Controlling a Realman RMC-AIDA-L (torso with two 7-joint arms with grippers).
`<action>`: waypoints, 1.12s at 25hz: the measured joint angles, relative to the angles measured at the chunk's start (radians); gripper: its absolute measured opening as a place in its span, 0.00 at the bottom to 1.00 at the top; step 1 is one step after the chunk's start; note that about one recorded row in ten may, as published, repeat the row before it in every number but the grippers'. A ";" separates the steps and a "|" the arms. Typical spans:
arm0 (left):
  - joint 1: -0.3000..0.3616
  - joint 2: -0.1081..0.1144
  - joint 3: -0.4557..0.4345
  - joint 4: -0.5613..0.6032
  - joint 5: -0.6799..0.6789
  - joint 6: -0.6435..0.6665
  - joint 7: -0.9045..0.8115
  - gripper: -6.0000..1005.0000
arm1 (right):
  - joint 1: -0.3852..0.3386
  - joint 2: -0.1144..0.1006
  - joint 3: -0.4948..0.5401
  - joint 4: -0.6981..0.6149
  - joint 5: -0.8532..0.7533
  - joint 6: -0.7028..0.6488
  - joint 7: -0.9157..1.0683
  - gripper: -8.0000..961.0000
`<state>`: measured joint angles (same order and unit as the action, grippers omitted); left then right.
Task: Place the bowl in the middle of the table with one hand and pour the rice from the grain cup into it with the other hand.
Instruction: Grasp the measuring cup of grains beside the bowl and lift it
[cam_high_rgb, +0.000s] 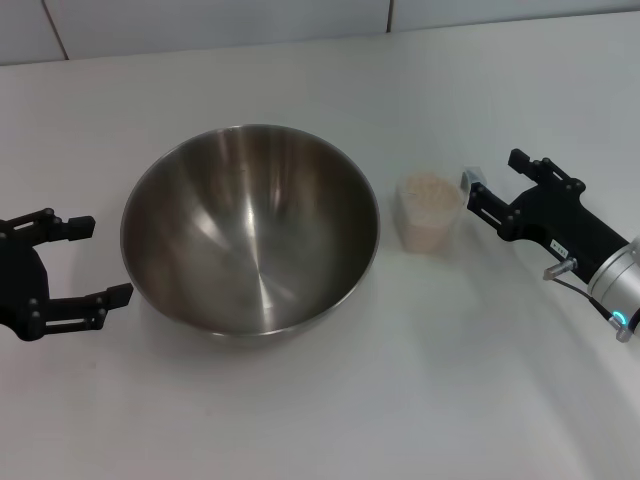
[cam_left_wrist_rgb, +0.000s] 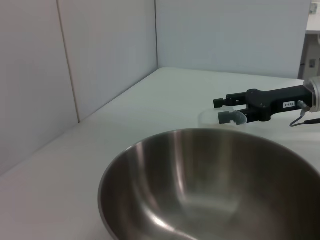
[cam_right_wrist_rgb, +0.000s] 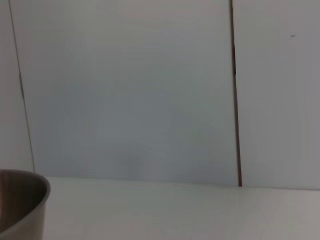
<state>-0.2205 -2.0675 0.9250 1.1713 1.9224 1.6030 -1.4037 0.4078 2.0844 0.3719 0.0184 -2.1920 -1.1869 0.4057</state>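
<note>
So the bowl (cam_high_rgb: 250, 230) is sitting pretty much mid-table (cam_high_rgb: 330, 410), a touch toward the left edge, upright and empty inside, so I'd say the placing half is basically done. The left gripper (cam_high_rgb: 95, 262) hangs just beside the bowl's left rim with its fingers spread wide and nothing in them, not touching the steel as far as I can tell. The pouring half hasn't started: the grain cup (cam_high_rgb: 431, 211) stands upright just right of the bowl, near it but not touching, and is full of rice (cam_high_rgb: 430, 190) nearly to the rim. The right gripper (cam_high_rgb: 490, 182) comes in from the right edge, jaws apart, fingertips right at the cup's side but not closed on it; from the left wrist camera its fingers (cam_left_wrist_rgb: 226, 117) look to be flanking the cup's handle. Nothing else on the table, just the tiled wall (cam_high_rgb: 200, 20) along the far edge. Nothing blocks the way, though the tall bowl rim means the cup needs lifting before tipping, I reckon.
</note>
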 joint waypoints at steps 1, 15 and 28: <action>-0.002 0.000 0.000 -0.005 0.000 0.000 0.000 0.87 | -0.002 0.000 0.000 0.000 0.002 -0.003 -0.004 0.85; -0.014 0.003 0.000 -0.021 0.001 -0.002 0.000 0.87 | -0.003 0.002 0.001 0.018 0.006 -0.007 -0.046 0.39; -0.017 0.003 0.000 -0.024 0.003 -0.002 0.000 0.87 | -0.014 -0.001 0.014 0.019 0.006 -0.073 -0.047 0.03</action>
<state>-0.2378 -2.0646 0.9249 1.1475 1.9252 1.6014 -1.4036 0.3939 2.0836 0.3859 0.0376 -2.1858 -1.2596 0.3588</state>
